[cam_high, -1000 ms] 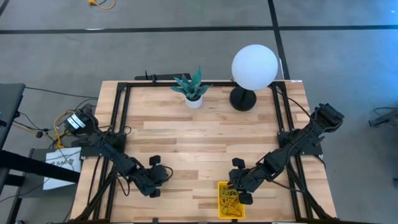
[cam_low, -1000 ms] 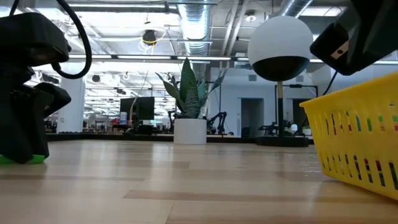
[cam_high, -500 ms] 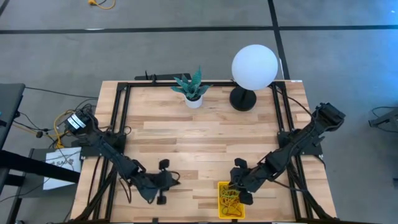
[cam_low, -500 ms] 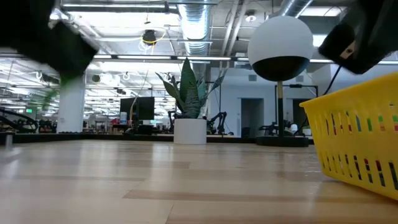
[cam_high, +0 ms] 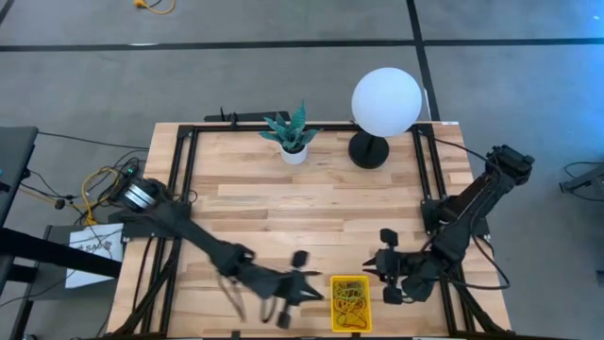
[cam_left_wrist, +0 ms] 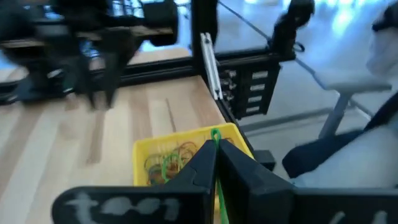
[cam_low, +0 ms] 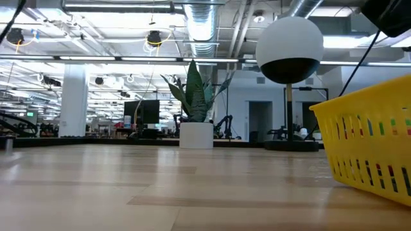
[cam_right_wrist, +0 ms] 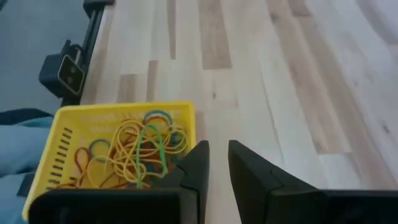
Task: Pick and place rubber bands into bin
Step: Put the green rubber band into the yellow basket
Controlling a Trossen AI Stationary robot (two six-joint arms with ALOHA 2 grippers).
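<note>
**Near the finish: bin well filled, one green band on its way in**

Yellow bin (cam_high: pixel 350 304) at the tabletop's (cam_high: pixel 311 212) front edge, right of centre, holding a tangle of rubber bands (cam_right_wrist: pixel 134 151) in yellow, orange, green and blue. No loose bands to be made out anywhere on the bare wood in the high view, though anything that thin might escape notice from there. Probably, then, a last delivery or close to it.

Left gripper (cam_high: pixel 304 289) stretched high along the front edge, just beside the bin's left wall. Jaws nearly closed, pinching a single green band (cam_left_wrist: pixel 215 138), seen in the left wrist view hanging in front of the bin's contents. Left to do: carry over the rim and let go.

Right gripper (cam_high: pixel 384 267) just beside the bin's right side, off towards the right edge. Jaws narrow with a small gap, nothing between them, as shown in the right wrist view.

Room tight at the bin: a gripper on each side, the front edge right behind it. Plenty of open wood across the middle. Plant pot (cam_high: pixel 293 151) and globe lamp (cam_high: pixel 386 101) well apart at the back edge, out of the way.
</note>
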